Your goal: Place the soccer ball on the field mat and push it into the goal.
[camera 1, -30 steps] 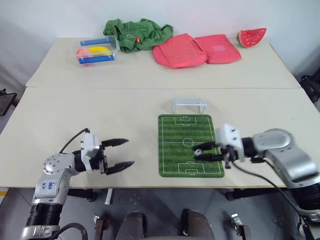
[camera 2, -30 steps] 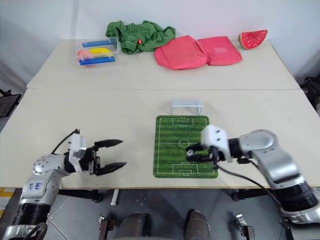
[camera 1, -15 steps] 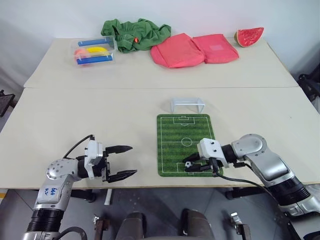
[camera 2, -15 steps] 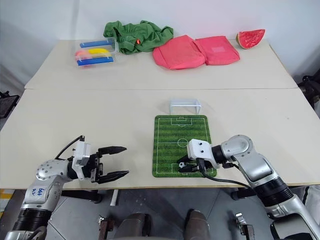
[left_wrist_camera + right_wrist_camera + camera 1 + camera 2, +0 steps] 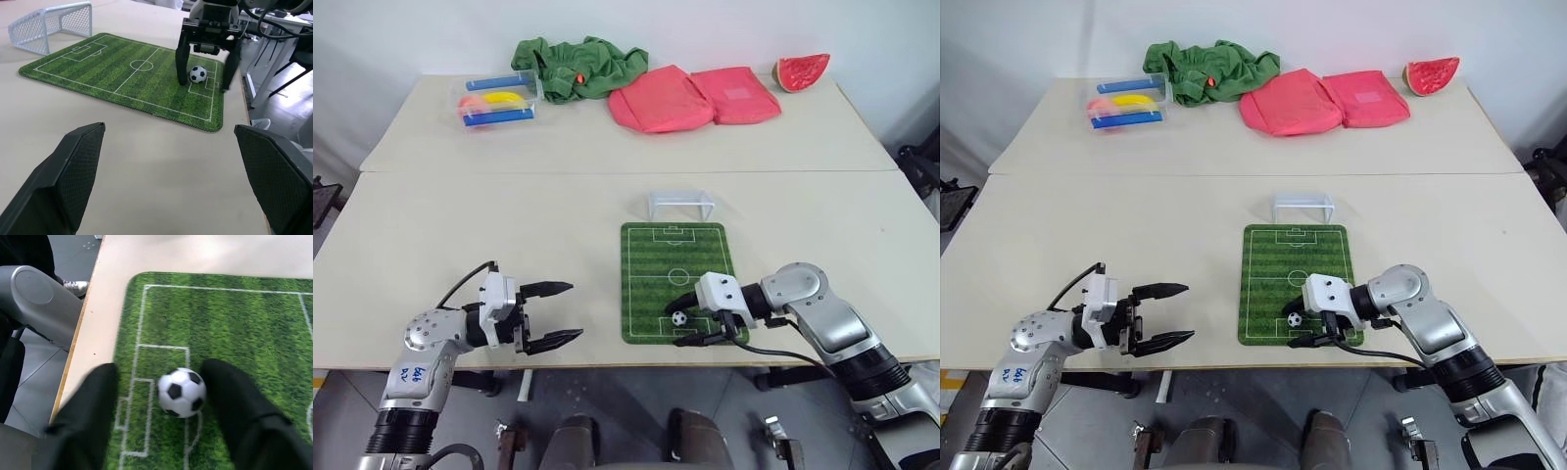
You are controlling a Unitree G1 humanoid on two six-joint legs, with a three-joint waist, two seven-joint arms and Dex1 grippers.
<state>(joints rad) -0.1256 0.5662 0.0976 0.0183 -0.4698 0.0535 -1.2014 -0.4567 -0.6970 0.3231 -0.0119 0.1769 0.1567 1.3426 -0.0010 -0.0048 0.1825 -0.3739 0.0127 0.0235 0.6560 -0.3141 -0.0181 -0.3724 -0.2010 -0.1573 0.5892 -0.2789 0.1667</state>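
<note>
While the soccer ball (image 5: 678, 318) sits on the near end of the field mat (image 5: 676, 249) between the right gripper's (image 5: 692, 316) spread fingers, the goal (image 5: 680, 205) waits past the far end; the left gripper (image 5: 553, 313) gapes wide, well away.

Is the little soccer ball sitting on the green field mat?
Touching. In the left wrist view the soccer ball rests directly on the field mat, between the open right gripper.

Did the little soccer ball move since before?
Yes. The soccer ball came down to the near penalty box of the field mat, away from the goal.
</note>
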